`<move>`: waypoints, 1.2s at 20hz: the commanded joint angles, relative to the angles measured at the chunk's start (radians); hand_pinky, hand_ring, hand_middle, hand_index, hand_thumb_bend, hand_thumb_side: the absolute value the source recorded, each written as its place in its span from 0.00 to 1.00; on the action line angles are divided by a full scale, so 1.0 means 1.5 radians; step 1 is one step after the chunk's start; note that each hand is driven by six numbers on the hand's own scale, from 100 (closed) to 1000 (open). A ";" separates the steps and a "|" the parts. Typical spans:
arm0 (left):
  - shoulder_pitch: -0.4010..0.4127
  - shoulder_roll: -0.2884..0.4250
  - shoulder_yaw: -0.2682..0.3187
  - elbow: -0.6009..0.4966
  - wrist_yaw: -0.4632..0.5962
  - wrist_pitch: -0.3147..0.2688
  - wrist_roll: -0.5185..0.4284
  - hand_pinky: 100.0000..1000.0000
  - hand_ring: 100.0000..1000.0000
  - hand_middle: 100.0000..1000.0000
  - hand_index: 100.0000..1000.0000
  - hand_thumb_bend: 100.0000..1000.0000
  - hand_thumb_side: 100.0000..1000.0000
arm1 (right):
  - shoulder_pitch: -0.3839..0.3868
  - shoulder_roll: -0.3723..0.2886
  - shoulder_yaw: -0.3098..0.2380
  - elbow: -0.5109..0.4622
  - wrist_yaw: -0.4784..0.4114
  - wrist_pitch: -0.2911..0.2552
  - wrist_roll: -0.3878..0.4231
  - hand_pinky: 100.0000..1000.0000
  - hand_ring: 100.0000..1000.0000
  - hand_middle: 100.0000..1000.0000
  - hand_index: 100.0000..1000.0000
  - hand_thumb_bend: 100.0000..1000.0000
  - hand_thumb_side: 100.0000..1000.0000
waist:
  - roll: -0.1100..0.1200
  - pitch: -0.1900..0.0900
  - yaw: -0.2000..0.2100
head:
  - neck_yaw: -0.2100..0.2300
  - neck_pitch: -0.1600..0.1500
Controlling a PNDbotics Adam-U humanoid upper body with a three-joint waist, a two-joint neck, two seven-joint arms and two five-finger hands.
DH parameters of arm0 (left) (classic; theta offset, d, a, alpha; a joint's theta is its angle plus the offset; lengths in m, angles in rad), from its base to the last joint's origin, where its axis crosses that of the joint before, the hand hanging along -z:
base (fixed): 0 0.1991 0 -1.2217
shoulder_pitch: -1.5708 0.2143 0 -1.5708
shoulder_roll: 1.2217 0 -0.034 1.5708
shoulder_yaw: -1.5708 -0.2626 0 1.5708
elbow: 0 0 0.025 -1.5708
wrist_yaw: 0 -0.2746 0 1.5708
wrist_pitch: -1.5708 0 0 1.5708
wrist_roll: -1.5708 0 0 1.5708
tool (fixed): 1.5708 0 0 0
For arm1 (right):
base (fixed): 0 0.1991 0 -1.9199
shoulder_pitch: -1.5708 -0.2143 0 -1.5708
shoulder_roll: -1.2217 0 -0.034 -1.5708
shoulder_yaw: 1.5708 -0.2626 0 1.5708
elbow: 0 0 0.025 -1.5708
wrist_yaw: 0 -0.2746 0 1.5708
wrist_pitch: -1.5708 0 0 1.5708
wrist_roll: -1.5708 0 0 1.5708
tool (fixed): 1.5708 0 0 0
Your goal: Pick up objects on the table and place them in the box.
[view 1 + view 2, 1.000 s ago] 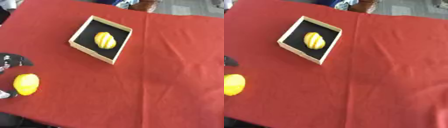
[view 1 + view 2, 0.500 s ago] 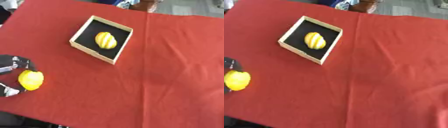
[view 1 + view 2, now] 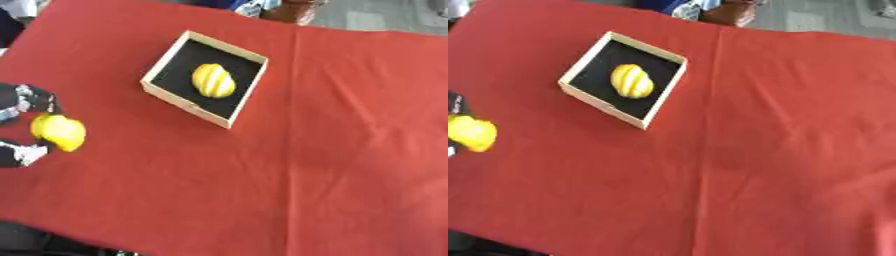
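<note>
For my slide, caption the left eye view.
Left hand holds a yellow fruit; a croissant lies in the box.

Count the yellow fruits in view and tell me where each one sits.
1. The striped yellow thing inside the box is a croissant. One plain yellow fruit is held in the left hand at the table's left edge. None seems hidden.

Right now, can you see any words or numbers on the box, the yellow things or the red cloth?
No readable text anywhere.
Box: plain pale wood, no label.
Striped yellow object inside it: stripes only.
Yellow object in the left hand: no marks.
Red cloth: plain.
</note>
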 commanded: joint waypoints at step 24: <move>-0.428 -0.408 -0.061 0.443 -0.117 -0.059 -0.059 0.76 0.66 0.59 0.68 0.00 0.08 | -0.020 0.000 0.012 -0.014 -0.025 0.000 0.012 0.90 0.99 0.74 0.88 0.00 0.50 | -0.010 -0.016 -0.026 | 0.020 -0.012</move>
